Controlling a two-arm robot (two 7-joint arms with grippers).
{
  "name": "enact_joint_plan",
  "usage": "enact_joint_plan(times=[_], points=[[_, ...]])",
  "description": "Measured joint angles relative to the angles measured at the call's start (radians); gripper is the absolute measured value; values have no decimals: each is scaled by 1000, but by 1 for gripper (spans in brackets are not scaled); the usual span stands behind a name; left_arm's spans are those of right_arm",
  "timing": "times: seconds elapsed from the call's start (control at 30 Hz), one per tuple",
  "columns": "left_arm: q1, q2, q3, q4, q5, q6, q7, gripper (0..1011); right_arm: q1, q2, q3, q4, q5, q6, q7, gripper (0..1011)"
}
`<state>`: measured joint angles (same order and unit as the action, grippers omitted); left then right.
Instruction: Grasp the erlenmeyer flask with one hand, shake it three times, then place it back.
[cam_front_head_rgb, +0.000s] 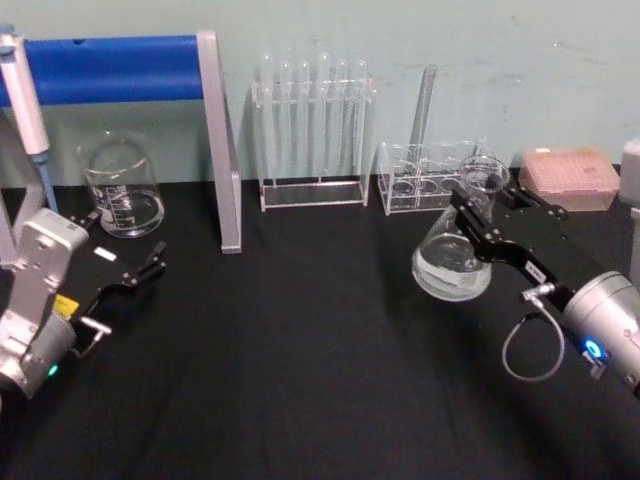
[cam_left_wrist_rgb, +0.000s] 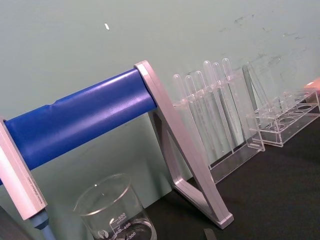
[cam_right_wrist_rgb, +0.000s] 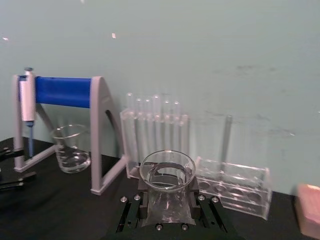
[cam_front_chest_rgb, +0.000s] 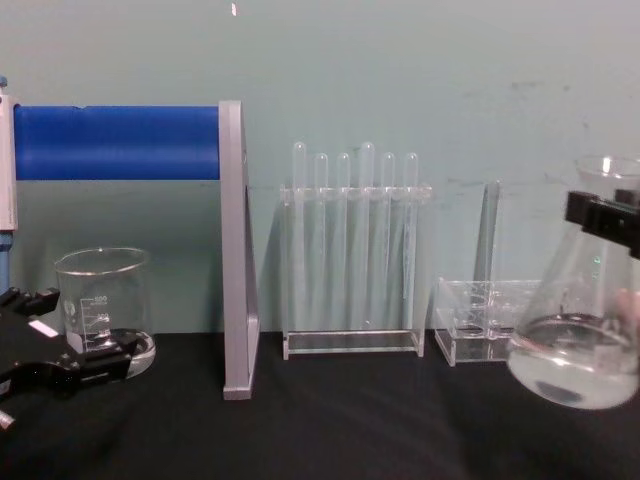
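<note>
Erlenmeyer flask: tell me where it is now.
In the head view, the erlenmeyer flask is on the right, tilted in the right end effector, before the low clear rack.

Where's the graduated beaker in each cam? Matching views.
Head: beaker far left at the back, under the blue bar.
Left wrist: beaker under the blue bar, close up.
Right wrist: beaker inside the stand's frame.
Chest: beaker left, behind the left gripper.
Landmark: stand's grey upright.

Head view high, downward; chest view low, level; wrist views close; tube rack (cam_front_head_rgb: 315, 135) common to all.
</note>
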<state>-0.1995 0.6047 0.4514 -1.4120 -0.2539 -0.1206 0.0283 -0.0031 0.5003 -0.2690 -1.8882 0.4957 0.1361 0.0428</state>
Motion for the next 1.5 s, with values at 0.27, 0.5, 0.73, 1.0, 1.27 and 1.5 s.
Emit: enact_joint_plan(times=[0.27, 0.5, 0.73, 1.0, 1.27, 1.5], points=[[0, 0, 0, 0, 0, 0, 0, 1001, -25, -27, 15, -18, -35, 12, -29, 451], [0, 0, 0, 0, 0, 0, 0, 1001, 27, -54, -34, 10, -60, 25, 26, 451], [0, 0, 0, 0, 0, 0, 0, 1001, 126, -90, -134, 71, -89, 35, 153, 451], [0, 0, 0, 0, 0, 0, 0, 1001, 230, -138, -265, 139, -113, 43, 331, 450], [0, 0, 0, 0, 0, 0, 0, 1001, 260, -159, -304, 164, -120, 42, 371, 451], [0, 0, 0, 0, 0, 0, 0, 1001, 211, -147, -248, 135, -134, 39, 294, 451]])
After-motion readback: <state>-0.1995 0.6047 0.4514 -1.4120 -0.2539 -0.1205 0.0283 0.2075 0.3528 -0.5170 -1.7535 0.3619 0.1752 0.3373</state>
